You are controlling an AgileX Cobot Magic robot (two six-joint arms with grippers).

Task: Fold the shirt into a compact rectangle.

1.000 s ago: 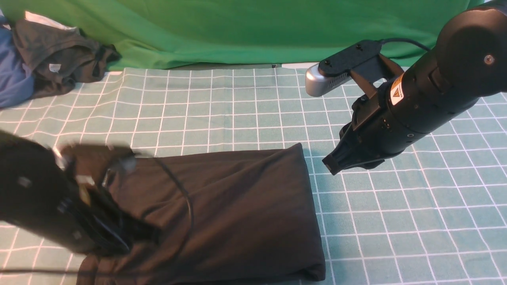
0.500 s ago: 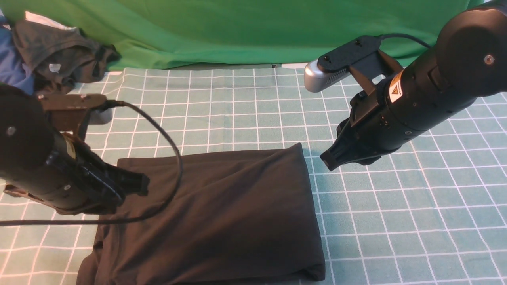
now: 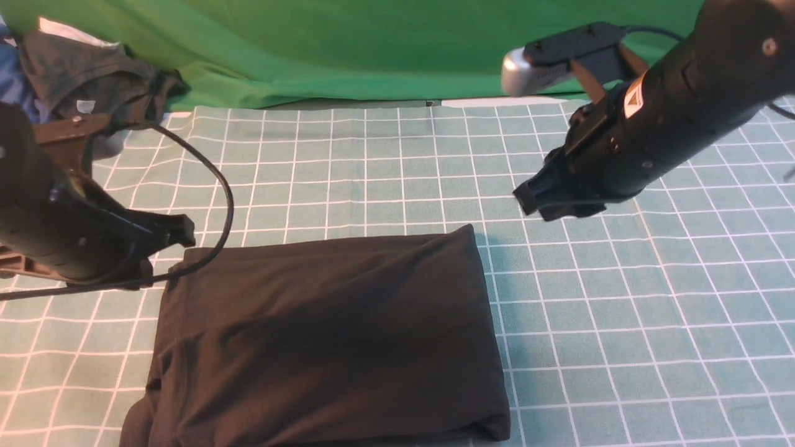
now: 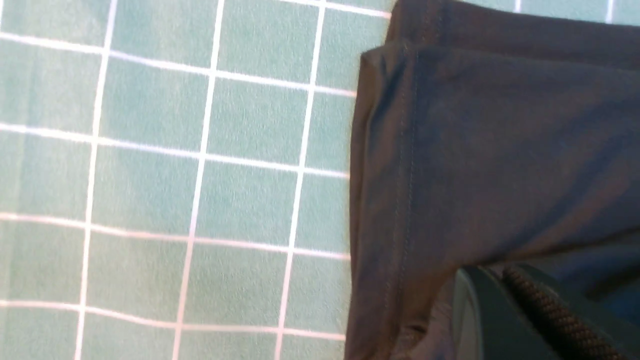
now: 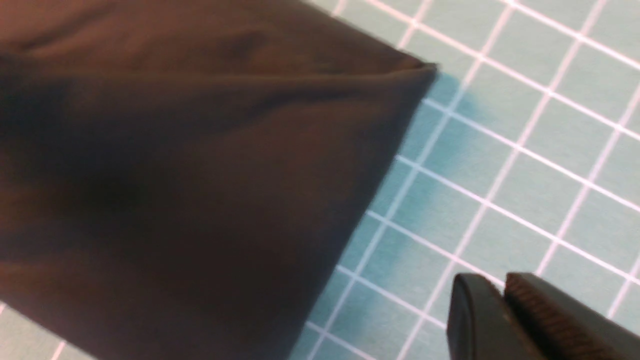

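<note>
Shirt lies folded in a neat black block on the checked green cloth, with its smooth folded edge on the right side and a small bump of fabric sticking out at its near left corner. It shows up in the left wrist view with a stitched hem along its edge, and in the right wrist view as a pointed corner. Nothing is holding the shirt. The left gripper hangs just above the shirt's far left corner, and its fingers are pressed together with nothing between them. A black cable loops from that arm down over the shirt's far left edge. The right gripper floats in the air past the shirt's far right corner, well apart from it. Its fingers sit very close together over the cloth, but you cannot tell if there is a little gap. Far behind the shirt hangs a big bright green sheet. Far off to the shirt's left, a crumpled dark grey garment with a small white tag lies in a heap.
</note>
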